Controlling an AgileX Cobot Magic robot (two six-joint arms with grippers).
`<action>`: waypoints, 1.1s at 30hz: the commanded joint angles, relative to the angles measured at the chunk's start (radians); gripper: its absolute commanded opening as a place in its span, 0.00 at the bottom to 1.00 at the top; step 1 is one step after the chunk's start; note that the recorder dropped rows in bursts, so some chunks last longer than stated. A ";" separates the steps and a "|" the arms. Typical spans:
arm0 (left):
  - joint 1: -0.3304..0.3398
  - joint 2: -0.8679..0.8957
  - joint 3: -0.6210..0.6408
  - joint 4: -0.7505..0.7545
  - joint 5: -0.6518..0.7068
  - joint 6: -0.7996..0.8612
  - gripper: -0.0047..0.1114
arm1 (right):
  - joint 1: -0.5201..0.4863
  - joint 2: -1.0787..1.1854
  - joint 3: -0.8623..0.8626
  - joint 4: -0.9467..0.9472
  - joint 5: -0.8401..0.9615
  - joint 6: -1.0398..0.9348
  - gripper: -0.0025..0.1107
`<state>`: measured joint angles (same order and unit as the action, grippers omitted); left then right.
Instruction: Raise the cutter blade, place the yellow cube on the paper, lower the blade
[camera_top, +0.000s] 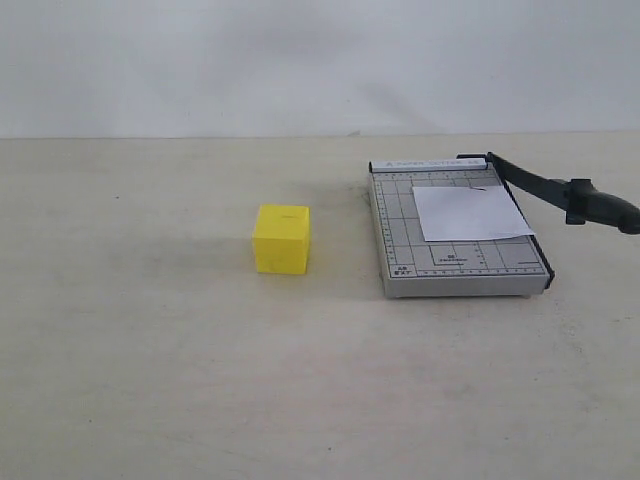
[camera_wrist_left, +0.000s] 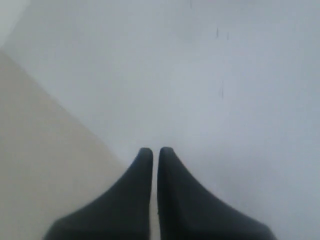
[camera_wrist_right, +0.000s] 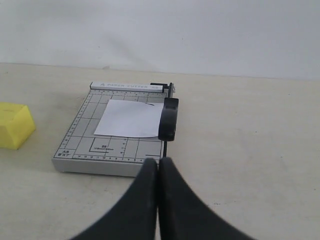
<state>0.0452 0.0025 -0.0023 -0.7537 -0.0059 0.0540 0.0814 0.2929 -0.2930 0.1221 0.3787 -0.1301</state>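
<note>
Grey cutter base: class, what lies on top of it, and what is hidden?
A white paper lies flat on the cutter base, covering part of its grid, so those markings are hidden. The yellow cube sits apart on the table.

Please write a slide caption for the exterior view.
Yellow cube beside grey cutter base holding white paper; cutter blade raised.

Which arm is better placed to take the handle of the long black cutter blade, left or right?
Right, probably. The shut right end effector points at the thick handle of the long black cutter blade on the grey gridded cutter base. The left end effector faces only pale wall and beige tabletop.
</note>
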 joint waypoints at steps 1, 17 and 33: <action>0.003 -0.003 -0.050 -0.017 -0.428 0.015 0.08 | -0.002 -0.002 0.001 -0.002 -0.001 -0.003 0.02; -0.287 1.208 -0.871 -0.571 0.521 1.035 0.08 | -0.002 -0.002 0.001 -0.002 -0.021 -0.003 0.02; -0.747 2.072 -1.394 -0.991 0.399 1.523 0.08 | -0.002 0.021 0.017 -0.002 0.001 -0.003 0.02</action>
<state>-0.6839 1.9646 -1.2801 -1.7296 0.3338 1.5982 0.0814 0.2929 -0.2911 0.1221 0.3822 -0.1301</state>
